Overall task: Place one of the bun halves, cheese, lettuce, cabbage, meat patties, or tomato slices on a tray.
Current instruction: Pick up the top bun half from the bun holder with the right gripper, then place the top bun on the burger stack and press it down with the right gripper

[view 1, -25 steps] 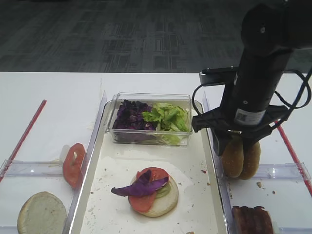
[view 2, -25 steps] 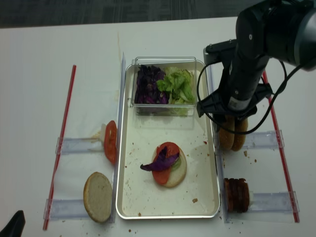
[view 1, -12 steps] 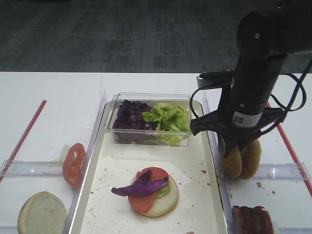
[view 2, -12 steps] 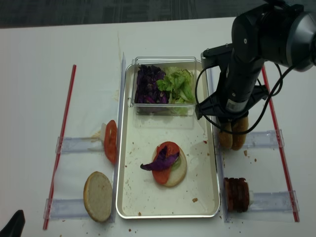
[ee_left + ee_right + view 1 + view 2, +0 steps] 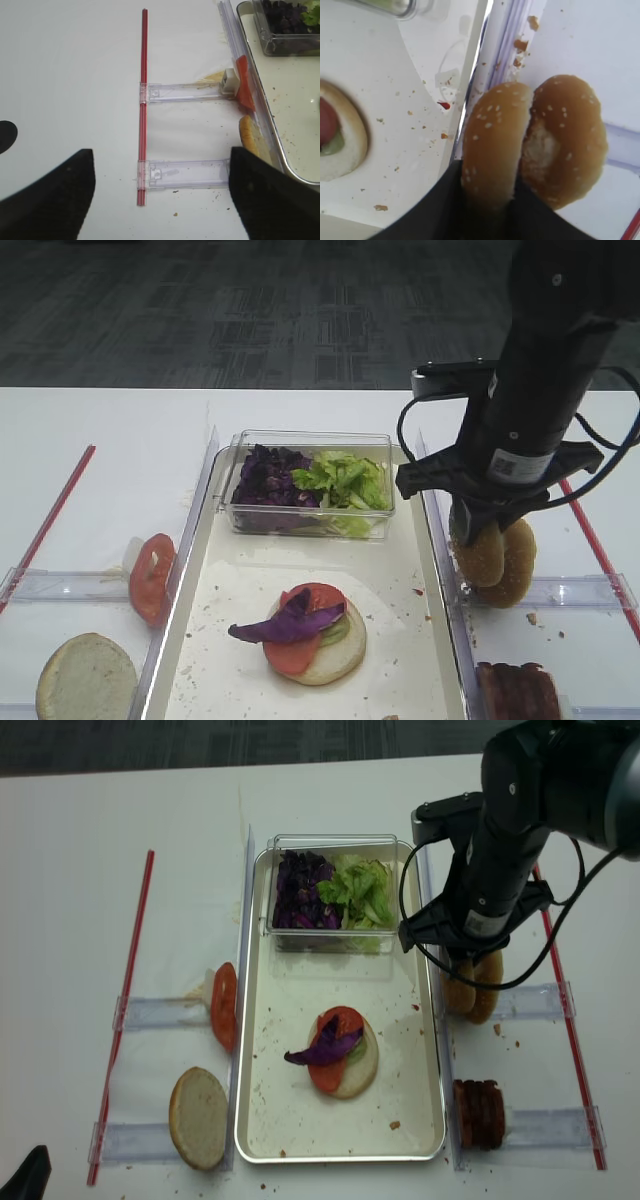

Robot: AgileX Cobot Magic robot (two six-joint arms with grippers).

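Observation:
My right gripper [image 5: 482, 540] is shut on a sesame-seeded bun top [image 5: 492, 140], which stands on edge just right of the tray's rim [image 5: 470, 95]. A second brown bun with a white torn patch [image 5: 567, 145] leans against it. The cream tray [image 5: 290, 1120] holds a bun base stacked with lettuce, tomato and purple cabbage [image 5: 305, 628]. Tomato slices [image 5: 150, 575] stand left of the tray, and meat patties [image 5: 517, 690] lie front right. My left gripper [image 5: 162, 200] hangs open over bare table. No cheese shows clearly.
A clear plastic box [image 5: 310, 440] at the tray's far end holds cabbage [image 5: 265, 480] and lettuce [image 5: 345, 480]. A pale flat bun half [image 5: 85, 680] lies front left. Clear plastic holders [image 5: 182, 172] and red strips [image 5: 143, 100] flank the tray on both sides.
The right jaws have closed on the seeded bun top. The arm swayed a little left and back right, and the bun sits slightly higher now.

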